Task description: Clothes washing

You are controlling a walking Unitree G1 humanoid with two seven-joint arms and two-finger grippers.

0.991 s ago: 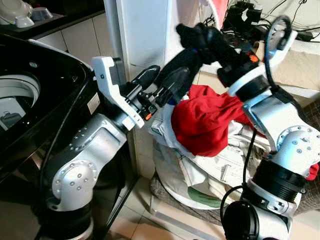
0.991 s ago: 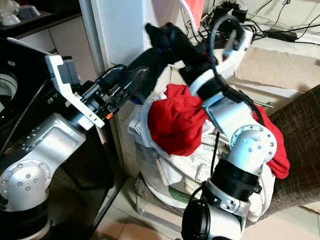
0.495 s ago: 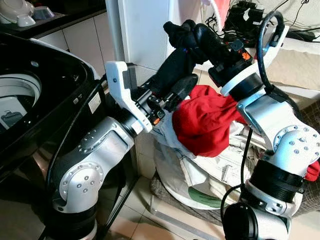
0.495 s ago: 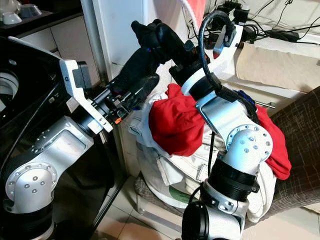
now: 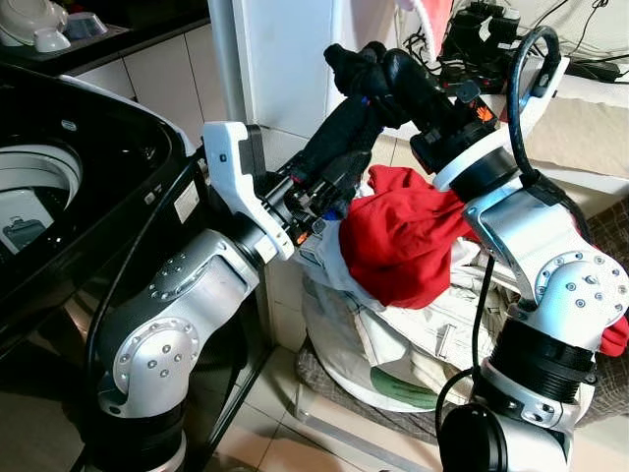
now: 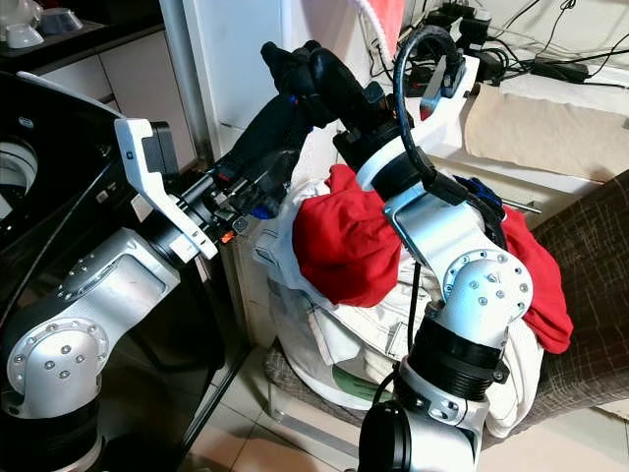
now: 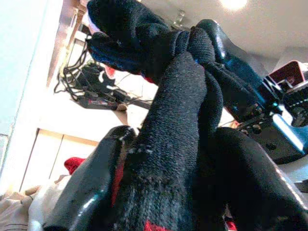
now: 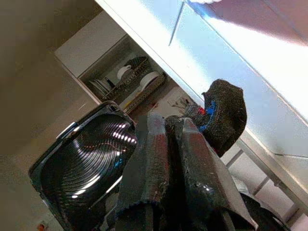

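**Sock strung between both grippers, washer tub off at nine o'clock**

While both arms meet above the laundry pile, I have a black sock (image 5: 344, 128) held between them. My right gripper (image 5: 359, 71) is clamped on its bunched top end, where a bit of blue trim shows, and my left gripper (image 5: 329, 187) has its fingers closed around the lower length, as my left wrist view confirms. The sock's long axis runs from about one o'clock at the right gripper down to seven o'clock at the left.

What matters next is the washing machine (image 5: 59, 197): its open tub (image 5: 29, 202) lies at roughly nine o'clock from the sock, well apart, across the black lid. My left arm is the nearer one, so I judge it should carry the sock over. The red garment (image 5: 403, 236) sits on the white laundry bag (image 5: 393, 324), just beside the left gripper at four o'clock.
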